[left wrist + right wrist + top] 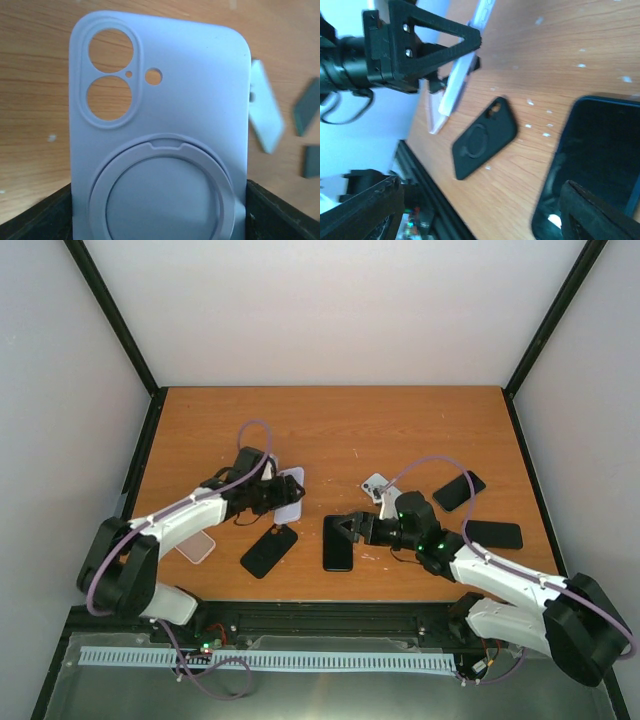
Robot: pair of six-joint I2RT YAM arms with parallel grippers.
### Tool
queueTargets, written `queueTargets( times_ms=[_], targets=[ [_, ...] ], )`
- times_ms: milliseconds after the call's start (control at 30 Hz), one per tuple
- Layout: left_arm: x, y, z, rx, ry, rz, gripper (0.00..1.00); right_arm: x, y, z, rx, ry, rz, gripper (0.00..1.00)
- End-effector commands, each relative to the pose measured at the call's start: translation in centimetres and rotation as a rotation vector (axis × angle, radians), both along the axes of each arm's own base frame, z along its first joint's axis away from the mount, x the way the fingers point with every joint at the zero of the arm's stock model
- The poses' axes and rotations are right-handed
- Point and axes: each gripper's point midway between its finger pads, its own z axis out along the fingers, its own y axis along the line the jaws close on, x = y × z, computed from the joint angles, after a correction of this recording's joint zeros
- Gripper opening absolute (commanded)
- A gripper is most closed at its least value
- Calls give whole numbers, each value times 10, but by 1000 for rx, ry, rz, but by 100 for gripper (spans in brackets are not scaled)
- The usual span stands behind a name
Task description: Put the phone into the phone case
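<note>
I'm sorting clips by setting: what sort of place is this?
Probably a lab test cell for robots: a wooden table walled by white panels in a black frame, left arm and right arm bolted at its near edge, the left gripper holding a pale case.

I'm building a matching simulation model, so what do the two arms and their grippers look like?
Both arms have white link shells with bulky black joints. A mauve cable loops along the left arm and the right arm. Green lights glow near the right wrist. The left gripper and right gripper are black, with triangular open-frame fingers.
</note>
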Motion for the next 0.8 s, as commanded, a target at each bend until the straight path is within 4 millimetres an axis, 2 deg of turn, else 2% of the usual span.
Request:
queueTargets(
  times_ms=[0, 200, 367, 667, 767],
  targets=[
    [-9, -41, 55, -370, -70, -126, 66, -1, 26, 43, 238, -30, 57, 81],
    [-25, -54, 79, -554, -69, -180, 66, -3, 58, 60, 368, 5, 129, 68],
    [-31, -55, 86, -599, -78, -190, 66, -9, 82, 65, 397, 17, 177, 56],
    [-36, -48, 82, -589, -92, -165, 70, -8, 85, 59, 401, 29, 160, 41],
    [-39, -49, 86, -600, -101, -183, 73, -9, 84, 61, 398, 5, 167, 32]
  ],
)
